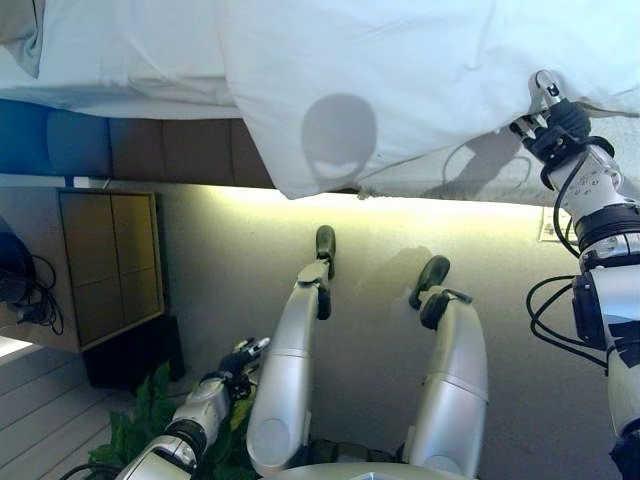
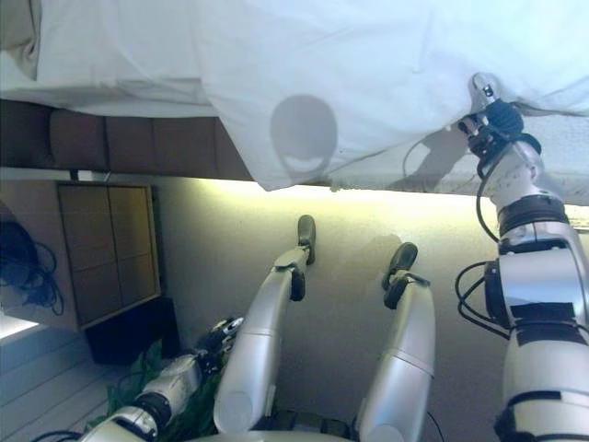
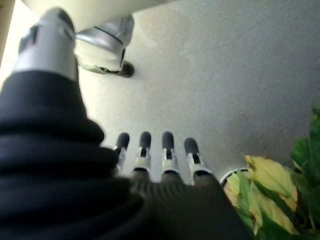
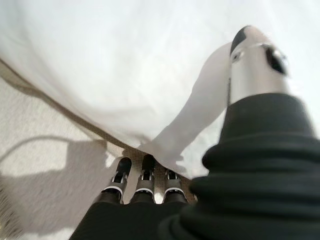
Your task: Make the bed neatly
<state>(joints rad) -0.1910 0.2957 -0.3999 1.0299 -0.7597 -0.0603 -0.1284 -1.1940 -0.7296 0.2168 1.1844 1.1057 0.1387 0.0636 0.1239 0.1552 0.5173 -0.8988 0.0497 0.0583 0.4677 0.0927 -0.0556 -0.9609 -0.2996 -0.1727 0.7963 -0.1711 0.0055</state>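
A white duvet [image 1: 400,80] lies across the bed, and one corner of it hangs down over the bed's side [image 1: 300,170]. My right hand [image 1: 555,125] is at the duvet's edge on the right. Its thumb [image 4: 255,60] lies on top of the cloth and its fingers [image 4: 145,175] are spread at the hem, with no fold pinched between them yet. My left hand [image 1: 235,365] hangs low at my left side, away from the bed. Its fingers [image 3: 167,150] are straight and hold nothing.
A white sheet [image 1: 120,60] and a pillow corner [image 1: 20,35] show at the upper left. Below them is the brown padded bed base [image 1: 170,150]. A wooden cabinet [image 1: 110,265] stands at the left. A leafy plant [image 1: 140,420] grows beside my left hand. Pale carpet [image 1: 380,240] runs along the bed.
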